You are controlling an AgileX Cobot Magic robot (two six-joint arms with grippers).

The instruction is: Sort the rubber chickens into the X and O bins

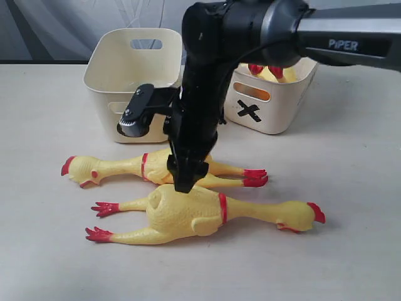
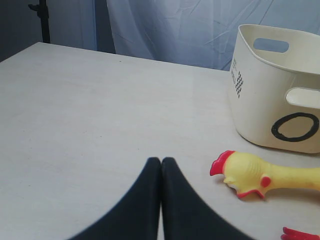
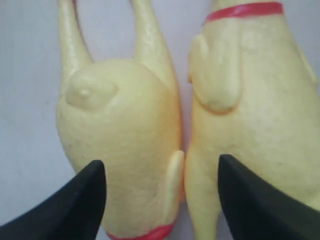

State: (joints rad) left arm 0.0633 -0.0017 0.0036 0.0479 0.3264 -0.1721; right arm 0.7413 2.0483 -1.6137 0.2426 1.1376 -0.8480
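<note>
Two yellow rubber chickens lie side by side on the table: the far chicken (image 1: 119,168) with its head to the left, the near chicken (image 1: 182,213) with its head to the right. My right gripper (image 1: 183,185) points straight down over the seam between them. In the right wrist view it (image 3: 161,170) is open, just above one chicken body (image 3: 120,140) and the other body (image 3: 255,110), holding nothing. My left gripper (image 2: 161,162) is shut and empty, well above the table, beside a chicken head (image 2: 245,175). The O bin (image 1: 109,69) stands back left, the X bin (image 1: 276,113) back right.
A further chicken (image 1: 269,72) with red feet up sits inside the X bin. The O bin (image 2: 260,100) stands just beyond the chicken head in the left wrist view. A red foot (image 2: 300,234) shows at that view's edge. The left arm does not show in the exterior view.
</note>
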